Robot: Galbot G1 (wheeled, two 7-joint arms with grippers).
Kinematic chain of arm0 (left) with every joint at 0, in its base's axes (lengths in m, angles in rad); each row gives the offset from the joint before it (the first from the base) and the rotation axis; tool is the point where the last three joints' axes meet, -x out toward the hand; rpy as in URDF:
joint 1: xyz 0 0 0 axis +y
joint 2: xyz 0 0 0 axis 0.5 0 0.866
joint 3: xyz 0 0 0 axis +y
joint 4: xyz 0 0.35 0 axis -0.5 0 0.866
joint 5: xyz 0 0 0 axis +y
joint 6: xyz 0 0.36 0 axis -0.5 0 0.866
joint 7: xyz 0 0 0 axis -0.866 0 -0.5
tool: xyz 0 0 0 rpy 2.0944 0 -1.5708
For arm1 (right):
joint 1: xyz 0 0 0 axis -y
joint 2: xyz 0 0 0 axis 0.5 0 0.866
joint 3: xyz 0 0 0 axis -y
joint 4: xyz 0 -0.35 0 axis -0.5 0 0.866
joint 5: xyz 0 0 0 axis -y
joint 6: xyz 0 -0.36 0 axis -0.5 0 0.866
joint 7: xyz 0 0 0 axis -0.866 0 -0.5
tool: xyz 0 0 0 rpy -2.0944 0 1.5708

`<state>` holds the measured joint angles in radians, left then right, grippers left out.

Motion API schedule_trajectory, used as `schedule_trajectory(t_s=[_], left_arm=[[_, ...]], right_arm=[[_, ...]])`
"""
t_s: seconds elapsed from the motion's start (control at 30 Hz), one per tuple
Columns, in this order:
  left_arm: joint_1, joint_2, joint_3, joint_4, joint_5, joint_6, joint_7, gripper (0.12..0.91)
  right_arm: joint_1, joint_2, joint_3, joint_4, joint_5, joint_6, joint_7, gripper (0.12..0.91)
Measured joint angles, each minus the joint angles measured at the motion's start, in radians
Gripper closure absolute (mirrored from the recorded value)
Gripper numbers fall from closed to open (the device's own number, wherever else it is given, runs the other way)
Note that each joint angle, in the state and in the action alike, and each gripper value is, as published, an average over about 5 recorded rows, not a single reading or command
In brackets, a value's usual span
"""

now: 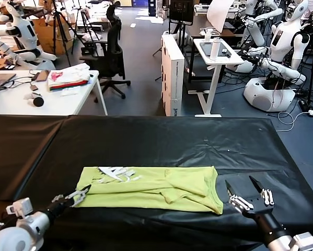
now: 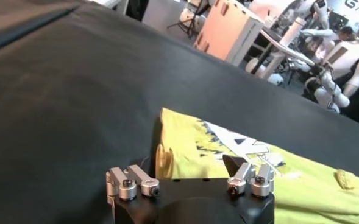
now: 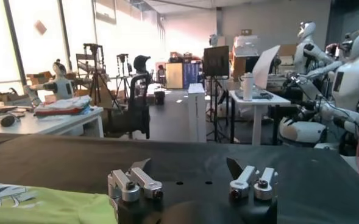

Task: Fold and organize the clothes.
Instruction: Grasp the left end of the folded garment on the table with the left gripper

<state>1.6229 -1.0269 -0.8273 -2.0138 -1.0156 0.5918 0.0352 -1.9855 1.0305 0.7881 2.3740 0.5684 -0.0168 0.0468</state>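
Black tablecloth (image 1: 161, 141), lime T-shirt (image 1: 156, 188), lab behind

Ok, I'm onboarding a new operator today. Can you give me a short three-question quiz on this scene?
1. True or false: the T-shirt lies on the black table.
2. Which gripper is at the shirt's printed end: A) left gripper, B) right gripper?
3. Fill in: the right gripper's jaws are ____.

Key: 1 true; 2 A; 3 open, off the collar end and holding nothing.
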Motion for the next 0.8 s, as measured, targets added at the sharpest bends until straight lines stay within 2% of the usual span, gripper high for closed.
schedule_trajectory(t_s=[0.57,0.8], left_arm=[[-0.036,-0.01,0.026,0.036,-0.026,0.008,0.017,0.123],[-0.034,-0.01,0.027,0.028,-0.024,0.007,0.024,0.2]], right_arm=[[0.02,0.016,-0.028,0.004,-0.016,-0.009,0.0,0.118],[0.027,0.02,-0.035,0.004,-0.017,-0.011,0.001,0.118]])
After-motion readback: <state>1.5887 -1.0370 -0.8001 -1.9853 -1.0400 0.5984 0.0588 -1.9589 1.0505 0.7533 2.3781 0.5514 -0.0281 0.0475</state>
